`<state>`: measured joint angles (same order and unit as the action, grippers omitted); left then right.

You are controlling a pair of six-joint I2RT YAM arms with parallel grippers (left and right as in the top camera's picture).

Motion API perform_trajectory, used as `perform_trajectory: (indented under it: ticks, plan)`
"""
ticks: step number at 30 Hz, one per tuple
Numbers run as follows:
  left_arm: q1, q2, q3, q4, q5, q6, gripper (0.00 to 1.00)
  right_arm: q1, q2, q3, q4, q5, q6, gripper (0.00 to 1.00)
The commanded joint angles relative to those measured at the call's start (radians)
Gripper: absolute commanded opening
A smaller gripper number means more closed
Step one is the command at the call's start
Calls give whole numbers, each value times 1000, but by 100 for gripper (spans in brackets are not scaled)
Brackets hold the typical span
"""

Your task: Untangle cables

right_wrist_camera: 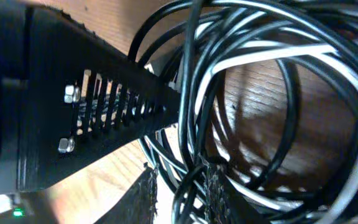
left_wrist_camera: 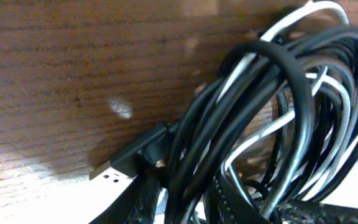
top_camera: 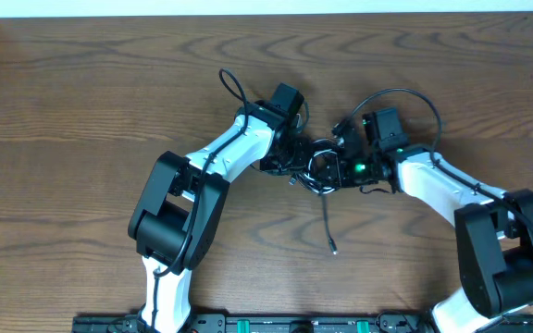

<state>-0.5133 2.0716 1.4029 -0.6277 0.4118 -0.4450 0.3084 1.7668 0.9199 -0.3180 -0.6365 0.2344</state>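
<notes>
cables [top_camera: 318, 171] sit bunched in one tight knot of loops about the middle of the tabletop [top_camera: 81, 92], and the two arms meet it from opposite sides. the left end effector [top_camera: 292, 155] comes in from the left, the right end effector [top_camera: 342, 165] from the right, so the knot lies straight between them and touches both. in the left wrist view several black strands drop between its two pads and fill the gap, so i take it to be clamped on a handful of cord; a usb plug [left_wrist_camera: 114, 175] lies on the wood just beside it. in the right wrist view the pads stand partly apart with a strand or two running between them, not visibly pinched, so i read it as open. the slotted finger [right_wrist_camera: 104, 106] of the other arm crosses right in front of it, which shows how close the two are. the white cord [right_wrist_camera: 278, 54] threads through the black loops. the knot has no clear long axis, but one loose tail [top_camera: 327, 222] runs out of it nearly straight toward the robot's side and ends in a small plug [top_camera: 333, 250]. that tail starts just below the right arm's tip, so my guess is the right arm is the nearer one to draw it out while the left pins the bundle.
</notes>
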Motion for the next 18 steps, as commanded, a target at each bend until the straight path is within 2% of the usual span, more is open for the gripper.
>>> perform_trajectory:
  ticks: [1,7,12,18]
  plan:
    - [1,27,-6,-10,-32,-1,29,20,3,40,-66,105,-103,24]
    - [1,27,-6,-14,-32,-1,29,51,3,47,-117,186,-146,23]
    - [1,27,-6,-14,-32,-1,29,56,3,47,-116,226,-146,26]
    - [1,27,-6,-14,-32,-1,29,57,3,48,-114,348,-146,22]
